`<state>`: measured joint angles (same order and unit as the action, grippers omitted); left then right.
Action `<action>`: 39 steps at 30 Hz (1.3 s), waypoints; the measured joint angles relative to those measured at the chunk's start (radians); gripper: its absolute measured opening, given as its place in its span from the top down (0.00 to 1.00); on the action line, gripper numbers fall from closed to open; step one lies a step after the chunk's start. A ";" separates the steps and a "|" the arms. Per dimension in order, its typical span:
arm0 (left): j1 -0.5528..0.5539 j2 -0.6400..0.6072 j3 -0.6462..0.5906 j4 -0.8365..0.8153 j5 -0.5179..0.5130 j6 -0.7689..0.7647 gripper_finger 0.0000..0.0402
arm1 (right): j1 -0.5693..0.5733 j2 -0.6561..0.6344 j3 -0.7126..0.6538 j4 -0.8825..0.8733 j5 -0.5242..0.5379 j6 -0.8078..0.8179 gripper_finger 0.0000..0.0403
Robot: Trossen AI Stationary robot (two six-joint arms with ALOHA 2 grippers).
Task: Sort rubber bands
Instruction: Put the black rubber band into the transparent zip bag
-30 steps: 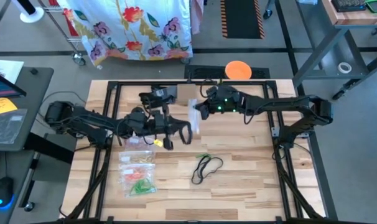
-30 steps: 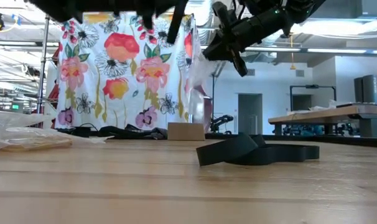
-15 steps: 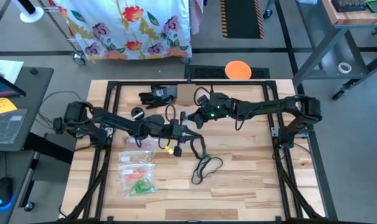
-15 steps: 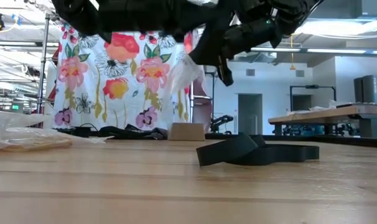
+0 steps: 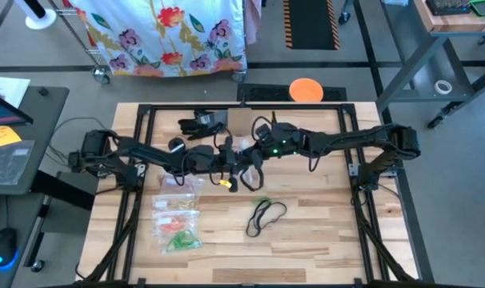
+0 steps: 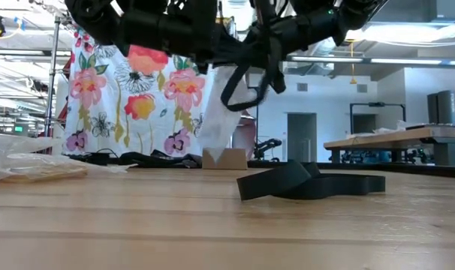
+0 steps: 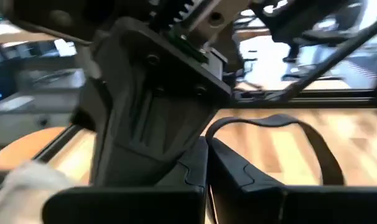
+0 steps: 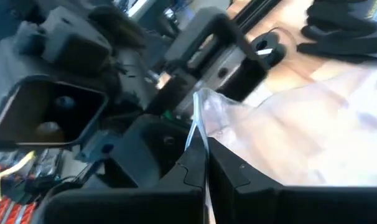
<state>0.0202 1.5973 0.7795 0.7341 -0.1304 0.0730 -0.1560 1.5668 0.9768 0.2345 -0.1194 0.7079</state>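
Above the tabletop [image 5: 322, 240], my right tool pinches one clear bag [image 6: 220, 112] and my left a black band, the black bands [image 5: 266, 214] lying below right tool [image 5: 254, 156].

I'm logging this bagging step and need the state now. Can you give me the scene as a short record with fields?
left claw: shut, raised mid-table, a dark band looped by it, meeting the right claw
right claw: shut on the clear bag
clear bag: hanging in the air between the claws, above the table
loose black bands: lying on the table, in front of the claws
filled bags: on the table's left side, holding red, orange and green rubber bands
cardboard box: at the far edge
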 joint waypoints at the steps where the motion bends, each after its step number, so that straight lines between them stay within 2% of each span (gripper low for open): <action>1: -0.009 -0.005 0.000 -0.015 -0.040 -0.004 1.00 | 0.000 0.000 0.000 -0.008 0.012 0.001 1.00; 6: -0.024 -0.020 0.000 -0.109 -0.189 -0.031 1.00 | 0.005 0.001 -0.002 -0.014 0.046 -0.001 1.00; 17: 0.024 -0.020 0.001 -0.196 -0.243 -0.134 1.00 | 0.030 0.002 -0.002 -0.014 0.125 -0.023 1.00; 24: 0.043 -0.018 0.001 -0.287 -0.451 -0.215 1.00 | 0.072 0.001 -0.002 -0.034 0.128 -0.028 1.00; 28: 0.044 -0.018 0.001 -0.250 -0.469 -0.228 1.00 | 0.090 0.001 -0.002 -0.060 0.159 -0.027 1.00; 33: -0.005 -0.028 0.001 -0.189 -0.434 -0.189 1.00 | 0.076 0.001 -0.002 -0.117 0.249 -0.025 1.00; 37: -0.055 -0.045 0.001 -0.232 -0.449 -0.187 1.00 | 0.038 0.001 -0.002 -0.126 0.252 -0.033 1.00; 39: -0.081 -0.059 0.001 -0.303 -0.469 -0.206 1.00 | 0.025 0.001 -0.002 -0.128 0.247 -0.036 1.00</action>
<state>-0.0611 1.5379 0.7807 0.4310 -0.5991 -0.1326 -0.1310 1.5673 0.9745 0.1063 0.1276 0.6724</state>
